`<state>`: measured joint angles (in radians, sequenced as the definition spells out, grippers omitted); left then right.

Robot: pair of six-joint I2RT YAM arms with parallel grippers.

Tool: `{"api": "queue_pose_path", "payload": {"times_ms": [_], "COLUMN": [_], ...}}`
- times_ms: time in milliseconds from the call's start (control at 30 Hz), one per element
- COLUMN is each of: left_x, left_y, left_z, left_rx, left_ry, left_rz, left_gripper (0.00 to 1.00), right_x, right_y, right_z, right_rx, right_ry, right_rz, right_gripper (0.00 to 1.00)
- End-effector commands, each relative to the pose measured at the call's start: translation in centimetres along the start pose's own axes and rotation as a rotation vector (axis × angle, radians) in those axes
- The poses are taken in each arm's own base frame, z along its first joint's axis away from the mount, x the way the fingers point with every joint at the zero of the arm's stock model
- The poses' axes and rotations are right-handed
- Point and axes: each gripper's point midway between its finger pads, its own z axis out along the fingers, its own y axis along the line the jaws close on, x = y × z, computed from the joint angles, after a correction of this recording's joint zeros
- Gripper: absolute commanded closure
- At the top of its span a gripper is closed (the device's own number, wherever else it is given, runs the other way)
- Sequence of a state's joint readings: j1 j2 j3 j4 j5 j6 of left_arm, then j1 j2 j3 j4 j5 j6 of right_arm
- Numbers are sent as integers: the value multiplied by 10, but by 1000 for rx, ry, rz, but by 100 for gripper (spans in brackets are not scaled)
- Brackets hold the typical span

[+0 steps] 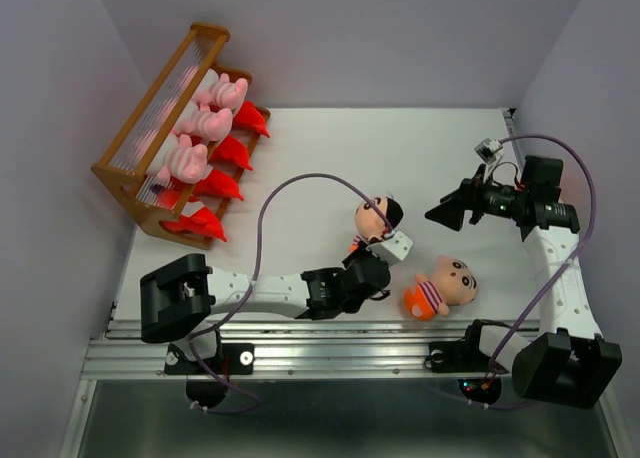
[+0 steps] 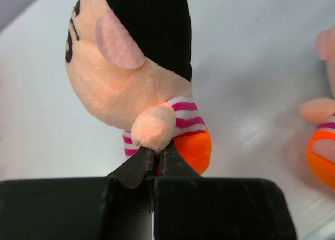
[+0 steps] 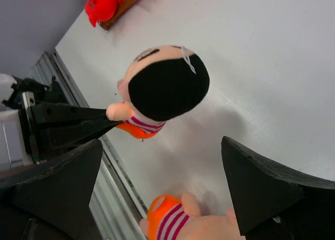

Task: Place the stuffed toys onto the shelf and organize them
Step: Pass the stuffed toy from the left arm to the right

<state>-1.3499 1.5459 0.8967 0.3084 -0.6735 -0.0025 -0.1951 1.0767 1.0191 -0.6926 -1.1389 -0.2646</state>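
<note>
A boy doll (image 2: 131,77) was pinched by its arm in the closed left gripper (image 2: 152,164) at the middle of the table (image 1: 330,148), well apart from the shelf (image 1: 115,173); the right gripper (image 3: 161,145) was held wide and empty; so thin a hold, it was judged, could be lost in the carry.

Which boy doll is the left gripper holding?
The boy doll nearer the shelf, pinched at its arm by the left gripper; the other doll lies loose.
</note>
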Motion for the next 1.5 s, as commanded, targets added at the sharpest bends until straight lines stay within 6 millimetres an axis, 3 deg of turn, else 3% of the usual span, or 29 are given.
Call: {"api": "queue_pose_path", "payload": {"times_ms": [0, 167, 333, 633, 733, 867, 900, 1000, 1067, 1133, 1167, 1200, 1233, 1267, 1300, 1367, 1400, 1433, 1467], "left_x": [-46, -59, -64, -79, -83, -85, -85, -88, -91, -91, -90, -98, -102, -95, -107, -100, -116, -119, -103], "left_y": [41, 28, 4, -13, -13, -16, -16, -20, -33, -49, -55, -70, -74, -78, -80, -78, -70, -65, -60], "left_z": [-13, -14, -12, -6, -6, -5, -4, -6, -5, -7, -7, -15, -19, -22, -32, -38, -47, -51, -51], "left_rx": [-322, -364, -344, -347, -348, -346, -347, -329, -259, -110, -53, 75, 130, 170, 249, 318, 386, 422, 447], "left_ry": [-84, -109, -129, -150, -157, -163, -164, -173, -185, -165, -156, -168, -179, -171, -188, -174, -202, -211, -186], "left_rz": [185, 298, 353, 389, 387, 373, 365, 292, 152, 97, 49, -36, -74, -93, -196, -259, -364, -409, -435], "left_gripper": [100, 100, 100, 100, 100, 100, 100, 100, 68, 47, 27, 18, 1, 1, 1, 1, 1, 1, 1], "right_x": [-19, -31, -35, 5, 8, 10, 7, -4, -10, -14, -16, -18, -20, -22, -24, -27, -29, -30, -32], "right_y": [-7, -22, -12, -6, -4, -4, -5, -5, -3, 2, 1, 0, 2, 0, -5, -11, -13, -15, -11], "right_z": [2, 7, 19, 49, 50, 53, 53, 50, 48, 46, 43, 41, 39, 38, 35, 32, 31, 30, 30], "right_rx": [90, 224, 195, 188, 167, 141, 139, 145, 139, 104, 101, 97, 78, 74, 79, 68, 59, 50, 1], "right_ry": [-33, -84, -70, 70, 82, 84, 79, 58, 49, 47, 38, 30, 24, 19, 11, 1, -4, -10, -17], "right_rz": [208, 395, 430, 424, 419, 408, 377, 284, 224, 140, 115, 93, 61, 18, -14, -26, -36, -31, -32], "right_gripper": [0, 0, 0, 2, 14, 54, 68, 93, 99, 99, 99, 99, 99, 99, 99, 99, 99, 99, 99]}}
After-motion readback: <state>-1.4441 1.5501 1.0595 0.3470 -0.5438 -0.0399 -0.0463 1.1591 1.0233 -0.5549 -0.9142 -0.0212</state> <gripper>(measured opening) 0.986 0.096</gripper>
